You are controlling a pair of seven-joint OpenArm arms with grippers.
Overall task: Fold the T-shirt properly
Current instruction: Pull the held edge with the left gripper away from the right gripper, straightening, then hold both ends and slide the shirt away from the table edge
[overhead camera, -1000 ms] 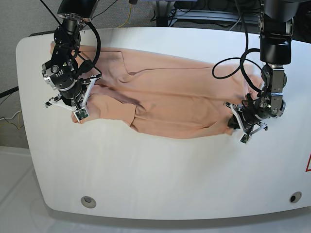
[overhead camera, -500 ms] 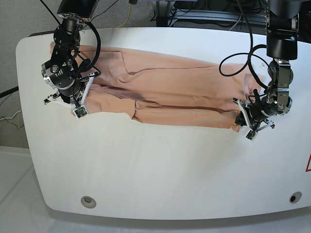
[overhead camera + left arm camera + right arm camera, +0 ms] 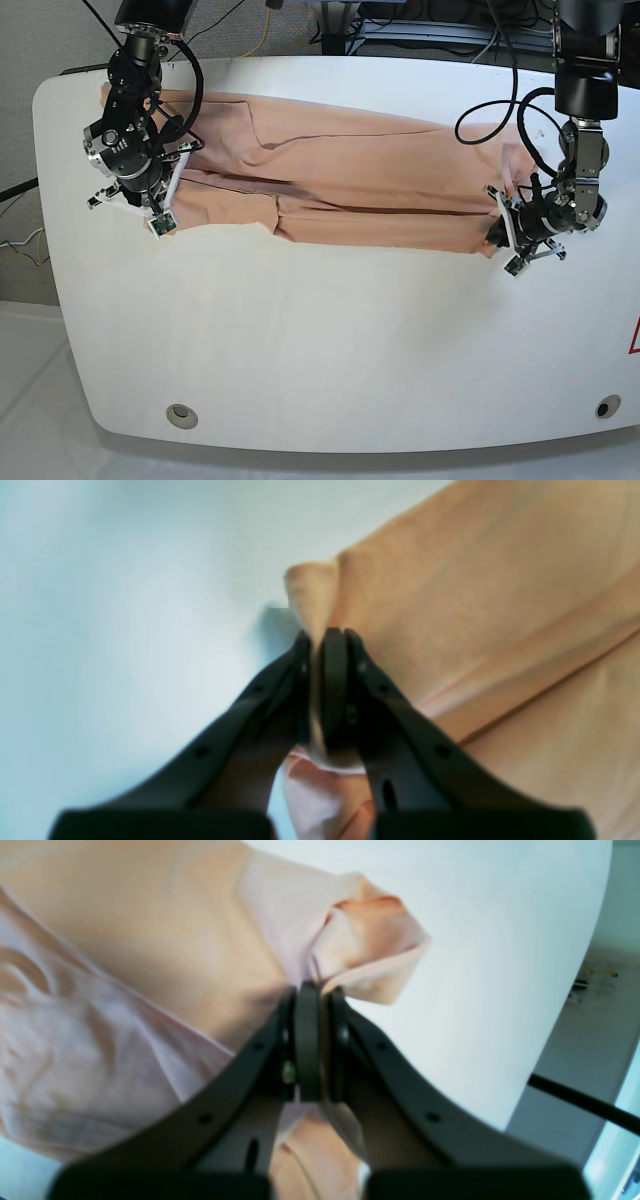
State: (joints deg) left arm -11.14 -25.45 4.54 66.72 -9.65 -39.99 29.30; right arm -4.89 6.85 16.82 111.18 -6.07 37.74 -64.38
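While the T-shirt (image 3: 340, 190) lies stretched in a long peach band across the upper half of the white table (image 3: 330, 350) in the base view, each end of it is caught by an arm. The left gripper (image 3: 497, 240), at the right of that frame, has its jaws pressed together on the shirt's right-hand corner; in the left wrist view the gripper (image 3: 322, 635) pinches a small peak of cloth (image 3: 310, 595) that stands up just above the black fingers (image 3: 335, 680), with more fabric bunched below between them. The right gripper (image 3: 160, 222), at the left of the base frame, is likewise clamped on the shirt's left end, and the right wrist view shows the gripper (image 3: 312, 990) shut on a gathered fold, a crumpled flap (image 3: 370, 940) poking out beyond the tips toward the bare table. Between the two arms the cloth runs nearly straight, with long creases along its length and a folded-over lower edge that steps down near the middle. The shirt's upper left corner reaches close to the table's far edge behind the right arm. Black cables (image 3: 495, 110) loop down from the arm at the upper right and hang over the shirt's right part, and another cable (image 3: 195, 85) curls beside the arm at the upper left. Beyond the far edge, at the top of the frame, sit dark equipment and a yellow wire (image 3: 262, 30). Two round fittings (image 3: 181, 413) (image 3: 607, 407) are set near the table's lower corners, and a red mark (image 3: 634, 340) shows at the right edge.
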